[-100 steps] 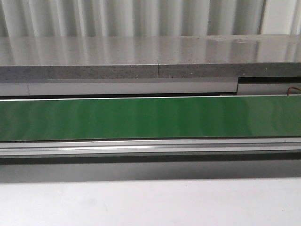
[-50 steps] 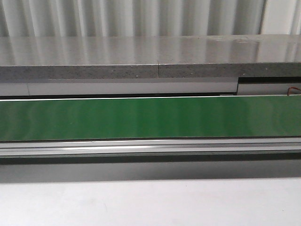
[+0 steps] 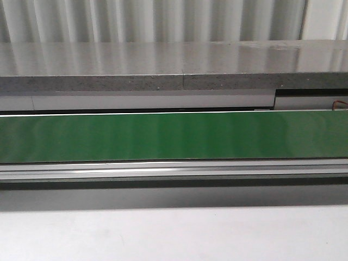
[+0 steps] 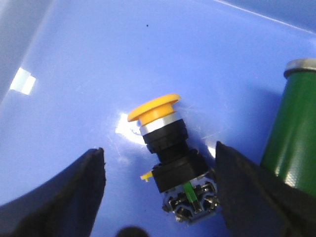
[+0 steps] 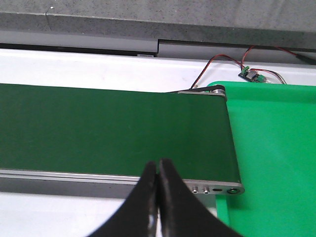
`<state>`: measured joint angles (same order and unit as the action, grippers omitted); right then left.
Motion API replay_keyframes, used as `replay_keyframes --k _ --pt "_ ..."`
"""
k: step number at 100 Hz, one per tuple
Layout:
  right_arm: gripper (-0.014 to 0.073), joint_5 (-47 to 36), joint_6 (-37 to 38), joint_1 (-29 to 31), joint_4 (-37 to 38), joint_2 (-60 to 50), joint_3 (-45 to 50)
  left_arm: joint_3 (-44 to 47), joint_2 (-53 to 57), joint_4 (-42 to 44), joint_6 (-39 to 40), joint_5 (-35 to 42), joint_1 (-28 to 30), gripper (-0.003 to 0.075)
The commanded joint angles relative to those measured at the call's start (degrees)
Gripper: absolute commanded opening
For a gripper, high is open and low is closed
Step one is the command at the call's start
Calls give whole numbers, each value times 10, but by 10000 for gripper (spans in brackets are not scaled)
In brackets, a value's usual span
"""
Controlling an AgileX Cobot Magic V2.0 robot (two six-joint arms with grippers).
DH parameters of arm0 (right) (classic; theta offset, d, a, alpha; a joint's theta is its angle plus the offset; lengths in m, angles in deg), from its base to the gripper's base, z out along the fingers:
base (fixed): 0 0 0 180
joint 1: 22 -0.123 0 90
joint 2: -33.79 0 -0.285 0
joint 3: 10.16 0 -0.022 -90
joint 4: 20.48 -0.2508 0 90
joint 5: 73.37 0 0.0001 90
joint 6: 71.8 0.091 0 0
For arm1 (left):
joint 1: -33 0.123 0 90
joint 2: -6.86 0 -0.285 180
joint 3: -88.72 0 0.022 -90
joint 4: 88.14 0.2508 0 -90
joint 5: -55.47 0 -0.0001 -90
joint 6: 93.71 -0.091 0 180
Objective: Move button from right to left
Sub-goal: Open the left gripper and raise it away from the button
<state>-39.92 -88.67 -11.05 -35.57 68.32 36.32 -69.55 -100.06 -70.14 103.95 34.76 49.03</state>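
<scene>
The button [image 4: 170,163] lies on its side on the floor of a blue tray [image 4: 98,64], its yellow cap pointing away from the left fingers [image 4: 59,197] and its black collar and grey block with the small green mark nearest them. It sits in the gap between the two dark fingers, which stand wide apart and touch nothing. Just beyond one finger, a green roller with a metal end [image 4: 291,123] stands beside the button. The right fingers [image 5: 157,197] are pressed together with nothing between them, hanging over the near edge of a green belt [image 5: 108,133]. Past the belt's end lies a green tray [image 5: 276,148], and red and black wires [image 5: 217,64] run to a small circuit board [image 5: 251,74].
</scene>
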Motion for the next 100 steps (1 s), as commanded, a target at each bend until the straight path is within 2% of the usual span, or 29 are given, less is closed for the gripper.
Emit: replay_keyframes --k 1,21,40,71,100 --pt "-67 -41 -6 0 -8 1 -13 -16 22 -2 2 24 2 470" --pt "-67 -41 -6 0 -8 1 -13 -16 55 3 2 24 2 469" --pt "-67 -41 -6 0 -8 1 -13 -16 145 2 2 28 -10 419" --pt "-67 -41 -6 0 -8 1 -13 3 330 2 2 17 -96 367" --pt "-67 -41 -6 0 -8 1 -13 90 512 -33 2 17 -174 365"
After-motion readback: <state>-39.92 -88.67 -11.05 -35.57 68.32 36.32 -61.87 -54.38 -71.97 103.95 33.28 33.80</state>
